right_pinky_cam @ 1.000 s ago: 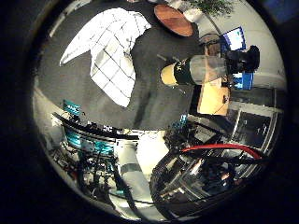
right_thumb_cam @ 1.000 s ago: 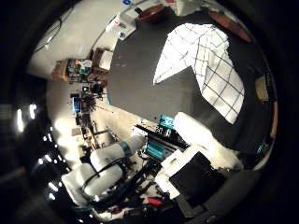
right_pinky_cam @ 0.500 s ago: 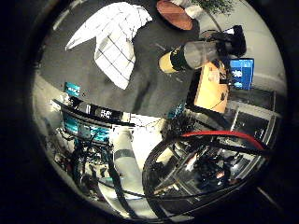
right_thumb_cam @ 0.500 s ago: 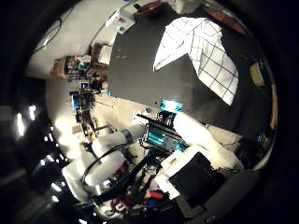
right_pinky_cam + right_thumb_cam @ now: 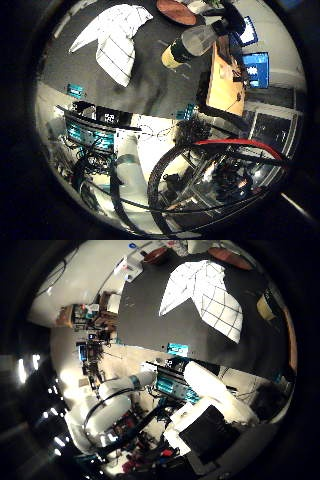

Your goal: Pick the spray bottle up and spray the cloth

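The spray bottle (image 5: pixel 192 44) has a clear body, yellow liquid at its base and a black trigger head. It rests on the dark table (image 5: pixel 160 85) near the table's edge. The white checked cloth (image 5: pixel 116 38) lies crumpled on the same table, a little away from the bottle. The thumb side palm view shows the cloth (image 5: pixel 208 295) spread on the dark table (image 5: pixel 150 315).
A round wooden plate (image 5: pixel 180 12) lies on the table beyond the bottle. A wooden desk with a lit screen (image 5: pixel 256 72) stands beside the table. Shelves with clutter (image 5: pixel 85 325) stand at the room's side. The white arm (image 5: pixel 128 175) reaches in from below.
Both views have shifted: the cloth and bottle now sit nearer the picture edges and look smaller, so the hand has drawn back from the table. The cloth and bottle have not moved.
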### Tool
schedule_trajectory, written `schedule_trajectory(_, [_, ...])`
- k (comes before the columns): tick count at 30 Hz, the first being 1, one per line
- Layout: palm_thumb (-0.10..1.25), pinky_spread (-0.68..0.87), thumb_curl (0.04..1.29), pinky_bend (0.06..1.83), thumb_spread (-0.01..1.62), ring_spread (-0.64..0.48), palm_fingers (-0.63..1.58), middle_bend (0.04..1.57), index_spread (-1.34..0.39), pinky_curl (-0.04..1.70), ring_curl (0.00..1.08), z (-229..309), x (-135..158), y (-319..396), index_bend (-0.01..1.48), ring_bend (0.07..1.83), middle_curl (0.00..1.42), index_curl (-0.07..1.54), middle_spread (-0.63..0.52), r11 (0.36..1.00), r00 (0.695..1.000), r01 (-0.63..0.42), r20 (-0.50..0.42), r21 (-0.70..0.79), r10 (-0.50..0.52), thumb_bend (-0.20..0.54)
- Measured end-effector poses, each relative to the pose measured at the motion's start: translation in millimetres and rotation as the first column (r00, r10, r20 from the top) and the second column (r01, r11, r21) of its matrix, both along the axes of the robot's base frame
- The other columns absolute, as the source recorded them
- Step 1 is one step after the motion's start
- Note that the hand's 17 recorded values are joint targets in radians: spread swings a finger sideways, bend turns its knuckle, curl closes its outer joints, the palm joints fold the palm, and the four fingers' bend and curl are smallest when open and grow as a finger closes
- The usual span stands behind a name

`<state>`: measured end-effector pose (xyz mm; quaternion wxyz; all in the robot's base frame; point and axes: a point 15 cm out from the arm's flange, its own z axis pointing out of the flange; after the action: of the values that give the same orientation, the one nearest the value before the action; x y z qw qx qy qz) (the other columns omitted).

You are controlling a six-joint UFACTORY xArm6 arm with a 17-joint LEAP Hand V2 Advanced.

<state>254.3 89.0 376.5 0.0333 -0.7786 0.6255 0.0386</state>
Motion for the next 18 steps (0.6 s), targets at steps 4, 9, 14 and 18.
schedule_trajectory(4, [0.76, 0.4, 0.33, 0.29, 1.13, 0.19, 0.21, 0.19, -0.31, 0.31, 0.24, 7, -6, -12, 0.17, 0.2, 0.32, 0.32, 0.08, 1.0, 0.999, 0.02, 0.035, 0.006, -0.02, -0.018])
schedule_trajectory(9, [0.76, 0.4, 0.33, 0.3, 1.13, 0.2, 0.21, 0.19, -0.31, 0.31, 0.25, 12, -6, -28, 0.16, 0.21, 0.32, 0.31, 0.08, 0.999, 0.997, 0.047, 0.055, 0.008, -0.048, -0.018])
schedule_trajectory(14, [0.76, 0.4, 0.33, 0.3, 1.13, 0.2, 0.21, 0.19, -0.31, 0.31, 0.25, 11, -9, -47, 0.17, 0.22, 0.32, 0.31, 0.08, 0.997, 0.996, 0.082, 0.039, 0.008, -0.082, -0.018])
schedule_trajectory(18, [0.76, 0.4, 0.33, 0.3, 1.13, 0.2, 0.21, 0.19, -0.31, 0.31, 0.26, 16, -12, -58, 0.17, 0.22, 0.32, 0.3, 0.08, 0.995, 0.993, 0.102, 0.056, 0.014, -0.102, -0.019])
